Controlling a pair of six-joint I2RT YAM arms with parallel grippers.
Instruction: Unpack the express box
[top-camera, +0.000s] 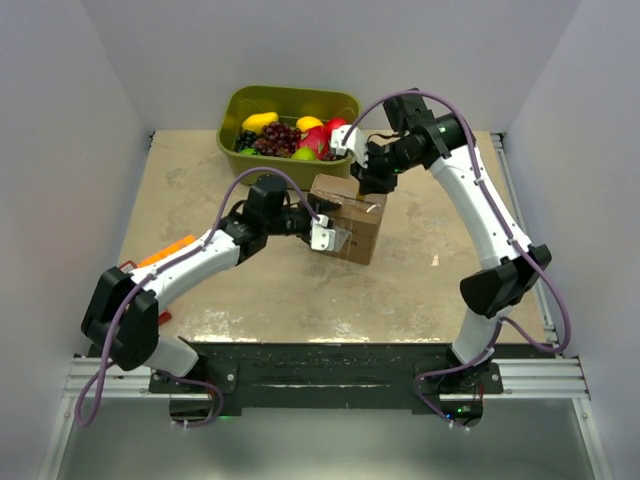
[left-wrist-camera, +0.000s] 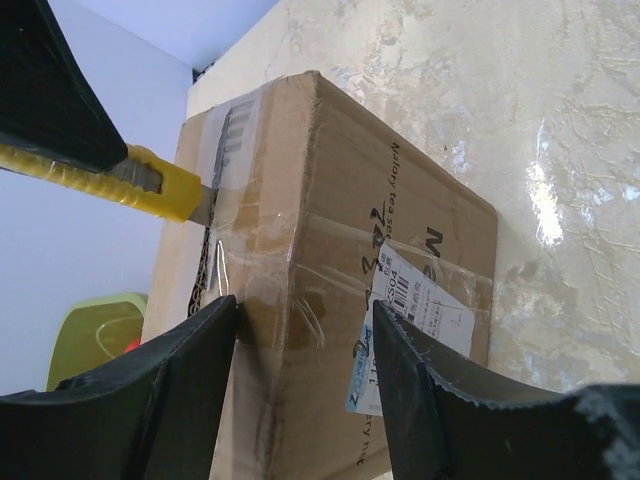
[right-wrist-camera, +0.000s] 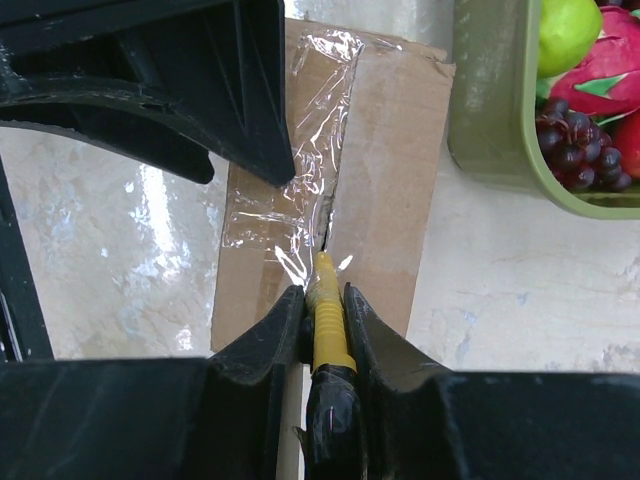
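The small brown cardboard carton has a sideways line of dark print on one side that seems to read "Nalory tea se…", with a large "M" near it. A white paper label on that side shows a barcode and print too fine to read. Its blue edge strip has letters that seem to begin "ZCO".

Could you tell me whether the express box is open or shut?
Shut: the express box has flaps flat under tape, knife at the seam.
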